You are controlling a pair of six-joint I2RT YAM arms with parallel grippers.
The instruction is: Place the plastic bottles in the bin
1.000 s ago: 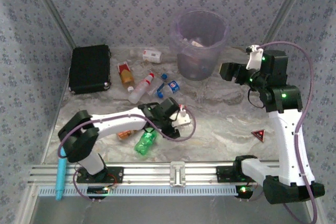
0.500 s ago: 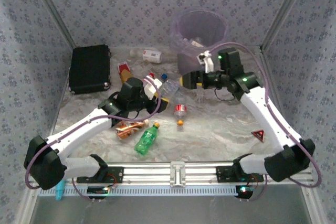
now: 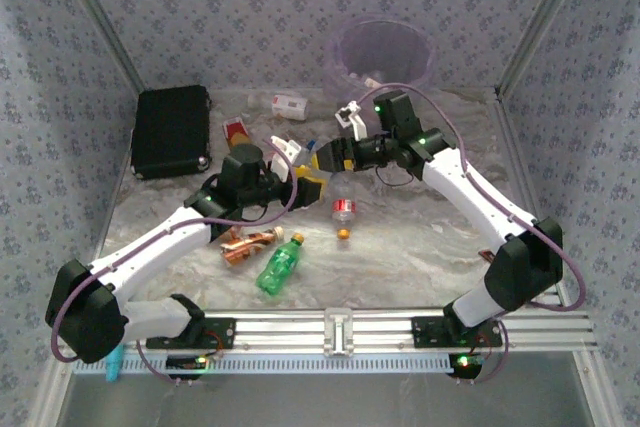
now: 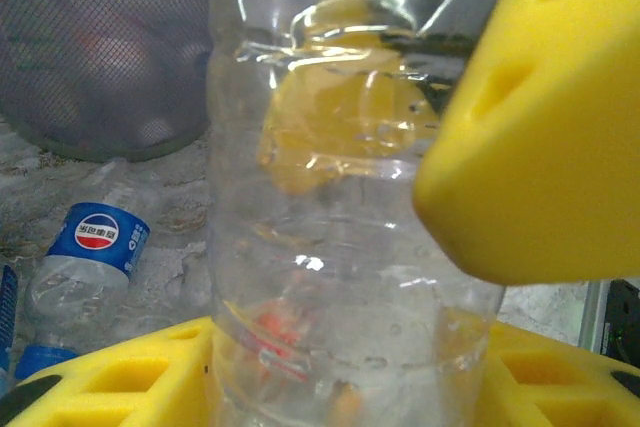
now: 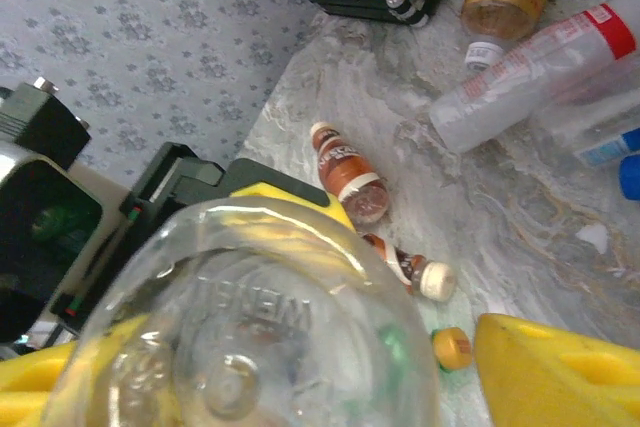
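Soft, even light falls from above in the overhead view, leaving only faint shadows on the tabletop (image 3: 420, 237), and the picture is slightly grainy. From the left wrist, the clear bottle (image 4: 340, 247) sits close, with white glints on its shoulder and warped yellow showing through its wall. The bin (image 4: 100, 57) behind it to the left is dim, but its fine mesh is sharp. From the right wrist, the bottle's base is out of focus, while the tabletop beyond it is crisp and bright.
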